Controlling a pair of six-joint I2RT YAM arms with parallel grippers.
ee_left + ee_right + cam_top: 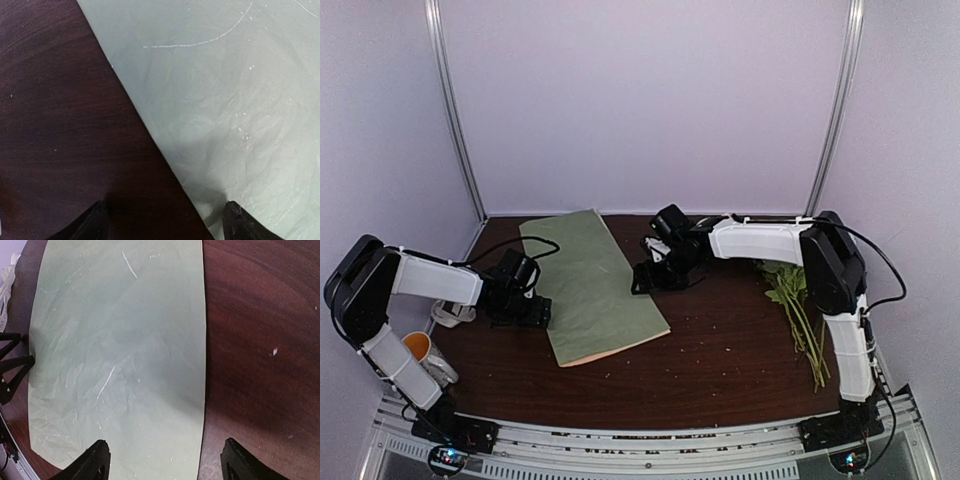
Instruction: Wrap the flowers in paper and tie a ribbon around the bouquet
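Two open, empty pincers: left pincer (165,225) and right pincer (165,462) astride paper (590,285) edges on desk (720,340); nothing wrapped yet; next, close on paper edges, flowers (798,300) still well apart.

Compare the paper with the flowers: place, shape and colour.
Place: the paper lies left of the table's middle; the flowers lie near its right edge, apart from it.
Shape: the paper is one broad flat sheet; the flowers are a narrow bunch of thin stems and leaves.
Colour: the paper shows a pale sage face; the flowers show brighter green, with no blooms visible.
Both lie on the table, neither held.
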